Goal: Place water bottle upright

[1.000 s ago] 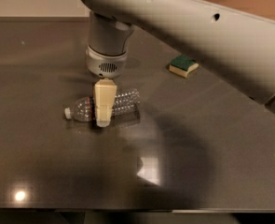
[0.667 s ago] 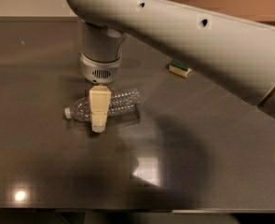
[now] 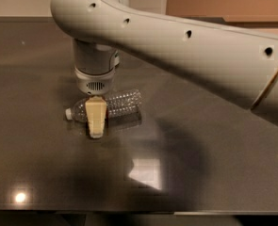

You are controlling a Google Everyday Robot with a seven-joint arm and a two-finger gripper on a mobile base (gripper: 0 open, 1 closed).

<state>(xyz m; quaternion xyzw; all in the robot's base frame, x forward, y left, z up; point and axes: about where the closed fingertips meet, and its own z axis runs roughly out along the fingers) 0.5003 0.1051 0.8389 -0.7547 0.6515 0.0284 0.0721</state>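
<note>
Near edge: dark glossy table (image 3: pixel 223 192), with light patches reflected on it.

Mid-table, left of centre: the gripper (image 3: pixel 96 126) points straight down from the grey wrist (image 3: pixel 95 72). Its cream lower part crosses in front of the water bottle (image 3: pixel 123 102) near the neck end and reaches down to about table level on the bottle's near side. Cannot tell if the gripper is apart or clamped on the bottle, because the far side is hidden behind it.

The water bottle lies flat on its side on the table. Its white cap (image 3: pixel 68 113) points left and the ribbed clear body runs right and slightly away.

Above and behind: the big pale arm (image 3: pixel 190 51) sweeps in from the right and covers most of the far table.

Progress, as a judgement: early. The approach looks done, with the gripper down at the bottle. Nothing shows the bottle lifted or tipped up. Still to do: secure the hold, raise it, swing the base down, stand it on the table and let go.
</note>
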